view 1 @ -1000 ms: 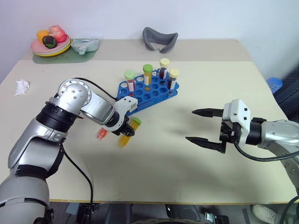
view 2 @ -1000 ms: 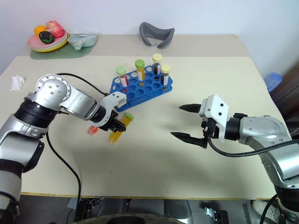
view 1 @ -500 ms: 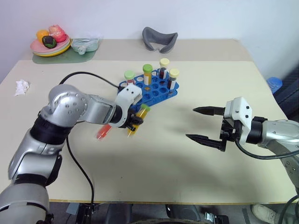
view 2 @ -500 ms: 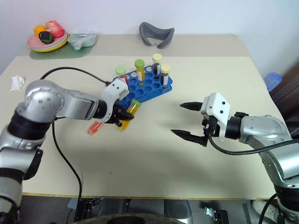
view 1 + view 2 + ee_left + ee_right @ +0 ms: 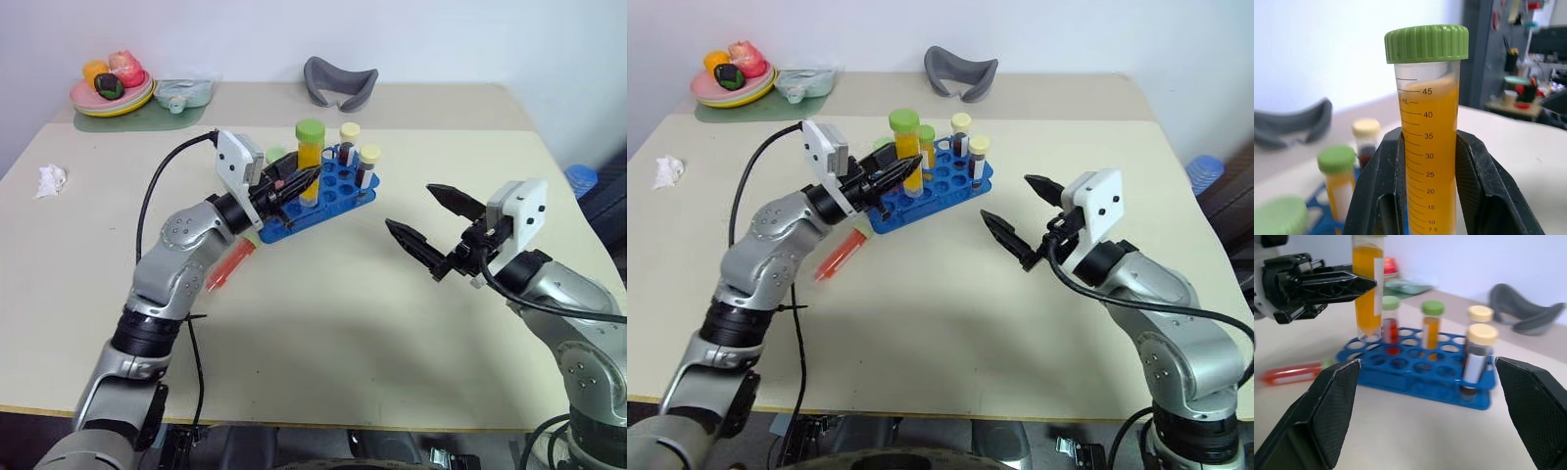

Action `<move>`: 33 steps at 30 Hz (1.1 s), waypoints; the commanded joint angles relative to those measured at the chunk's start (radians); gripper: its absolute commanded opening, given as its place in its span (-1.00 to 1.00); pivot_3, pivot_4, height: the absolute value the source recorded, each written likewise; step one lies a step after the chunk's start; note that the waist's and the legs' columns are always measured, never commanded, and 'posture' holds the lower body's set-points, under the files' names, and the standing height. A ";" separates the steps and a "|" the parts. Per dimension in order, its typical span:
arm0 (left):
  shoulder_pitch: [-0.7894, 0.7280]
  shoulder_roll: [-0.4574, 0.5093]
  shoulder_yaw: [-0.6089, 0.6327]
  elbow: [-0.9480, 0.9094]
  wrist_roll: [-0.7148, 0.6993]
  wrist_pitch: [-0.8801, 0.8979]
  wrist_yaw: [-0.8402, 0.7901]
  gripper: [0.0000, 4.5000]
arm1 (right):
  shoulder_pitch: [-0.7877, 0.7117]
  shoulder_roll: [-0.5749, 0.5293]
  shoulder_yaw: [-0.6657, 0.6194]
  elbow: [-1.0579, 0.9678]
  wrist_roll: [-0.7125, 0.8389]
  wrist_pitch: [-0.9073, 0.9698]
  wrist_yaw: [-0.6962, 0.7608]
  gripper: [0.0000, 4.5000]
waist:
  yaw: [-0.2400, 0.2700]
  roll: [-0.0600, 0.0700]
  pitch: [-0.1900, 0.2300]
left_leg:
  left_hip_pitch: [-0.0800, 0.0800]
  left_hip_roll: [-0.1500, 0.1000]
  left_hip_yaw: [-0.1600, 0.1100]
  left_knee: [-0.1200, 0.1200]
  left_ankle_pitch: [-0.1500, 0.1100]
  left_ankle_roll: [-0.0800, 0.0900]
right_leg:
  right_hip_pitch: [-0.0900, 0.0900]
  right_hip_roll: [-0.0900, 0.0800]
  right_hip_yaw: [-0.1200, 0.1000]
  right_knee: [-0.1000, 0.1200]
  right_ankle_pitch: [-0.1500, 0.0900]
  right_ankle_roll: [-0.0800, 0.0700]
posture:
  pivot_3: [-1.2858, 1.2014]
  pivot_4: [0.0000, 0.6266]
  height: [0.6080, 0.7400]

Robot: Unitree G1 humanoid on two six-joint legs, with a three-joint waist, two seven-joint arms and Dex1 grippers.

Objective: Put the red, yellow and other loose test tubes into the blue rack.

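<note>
Lifted off the worktop (image 5: 323, 323) and swung upright, the yellow tube (image 5: 310, 162) with the green cap now hangs over the near-left part of the blue rack (image 5: 328, 196), its tip just above the holes, where a moment ago it lay tilted low beside the rack. The left gripper (image 5: 294, 183) has its jaws clenched on the tube's middle, which the left wrist view shows plainly. The right gripper (image 5: 423, 230) has risen a little and turned toward the rack, jaws spread wide and holding nothing. The red tube (image 5: 231, 265) lies loose on the worktop just left of the rack, under the left forearm. Several capped tubes already stand in the rack. I judge the yellow tube ready for lowering into a free hole, with the red one left to fetch.
</note>
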 commanded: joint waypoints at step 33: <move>-0.149 -0.395 0.029 0.679 0.591 -0.644 0.342 -0.60 | -0.007 -0.102 -0.169 -0.143 0.304 0.096 -0.147 1.00 | -0.003 0.000 0.000 | 0.000 0.000 -0.001 0.000 -0.001 0.002 | 0.000 0.000 0.000 0.000 0.000 0.000 | 0.03 -0.52 1.00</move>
